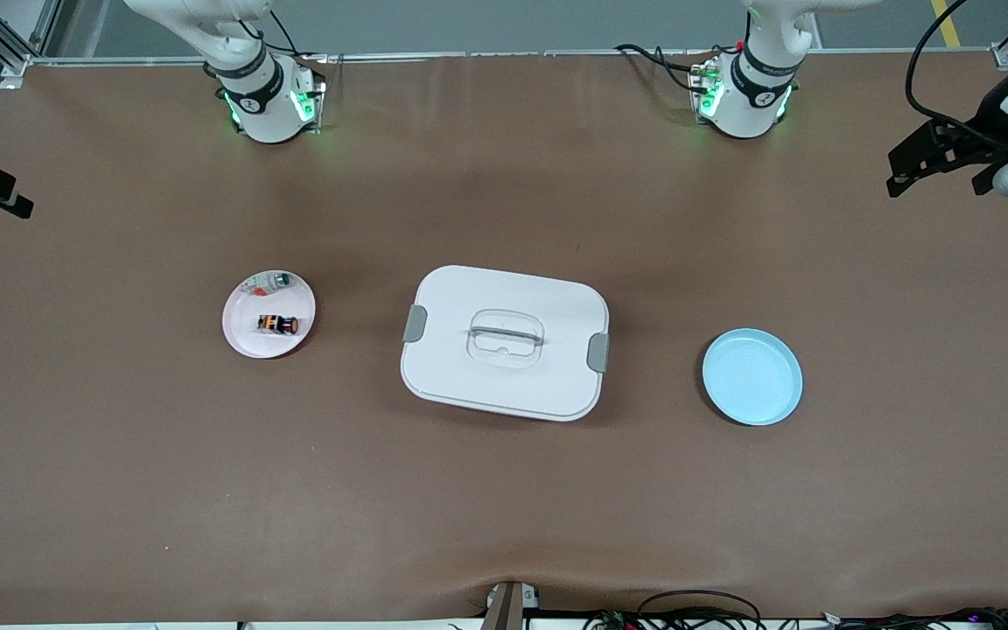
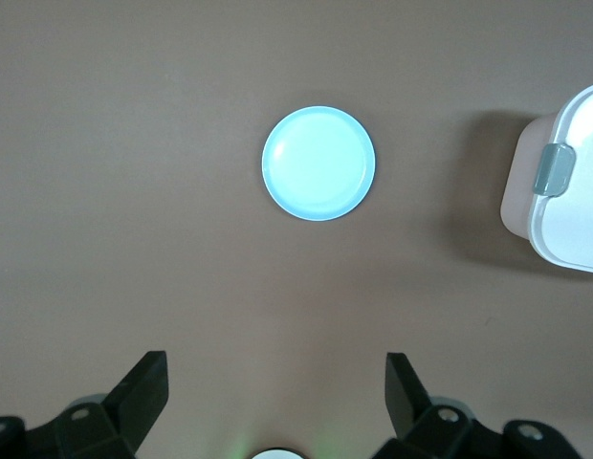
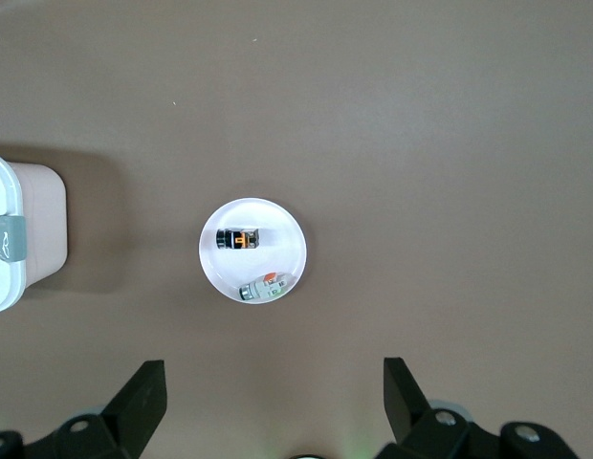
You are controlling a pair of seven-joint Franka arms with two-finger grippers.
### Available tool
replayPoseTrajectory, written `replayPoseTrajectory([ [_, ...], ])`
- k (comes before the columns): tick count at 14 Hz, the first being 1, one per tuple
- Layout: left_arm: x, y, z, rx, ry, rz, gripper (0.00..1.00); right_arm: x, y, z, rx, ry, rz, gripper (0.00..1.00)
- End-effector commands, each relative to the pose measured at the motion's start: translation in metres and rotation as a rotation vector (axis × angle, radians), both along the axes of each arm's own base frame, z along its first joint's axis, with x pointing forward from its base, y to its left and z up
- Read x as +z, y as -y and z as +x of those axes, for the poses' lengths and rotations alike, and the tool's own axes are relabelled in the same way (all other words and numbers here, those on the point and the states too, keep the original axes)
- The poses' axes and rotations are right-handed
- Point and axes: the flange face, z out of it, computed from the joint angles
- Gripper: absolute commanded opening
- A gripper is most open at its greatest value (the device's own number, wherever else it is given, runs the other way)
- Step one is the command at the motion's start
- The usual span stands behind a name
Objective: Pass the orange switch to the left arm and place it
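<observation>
- Orange switch [image 1: 277,325], a tiny black cylinder with orange bands, lies on its side on a round white plate [image 1: 241,337] toward the right arm's end of the table [image 1: 504,507], beside a whitish-clear part [image 1: 275,282].
- Box [image 1: 504,297], smooth white plastic with rounded corners, grey latches and a clear recessed handle, sits mid-table.
- Glossy pale-blue round plate [image 1: 752,377] lies toward the left arm's end.
- Left claw [image 2: 275,387] hangs over the table by the blue plate, fingers wide apart, holding nothing.
- Right claw [image 3: 274,392] hangs by the white plate, likewise spread and holding nothing.
</observation>
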Motion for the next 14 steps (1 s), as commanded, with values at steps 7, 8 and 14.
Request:
replayPoseTrajectory([
  [7,-0.001,0.002,-0.004,-0.007,-0.018,0.022,1.0,-0.086,0.0,0.052,0.003,-0.147,-0.011,1.0],
  [8,-0.001,0.002,-0.004,-0.003,-0.018,0.022,1.0,-0.091,0.002,0.053,0.005,-0.16,-0.006,1.0],
  [14,-0.005,0.002,-0.001,0.002,-0.022,0.023,1.0,-0.143,-0.039,0.064,0.047,-0.143,0.002,1.0],
])
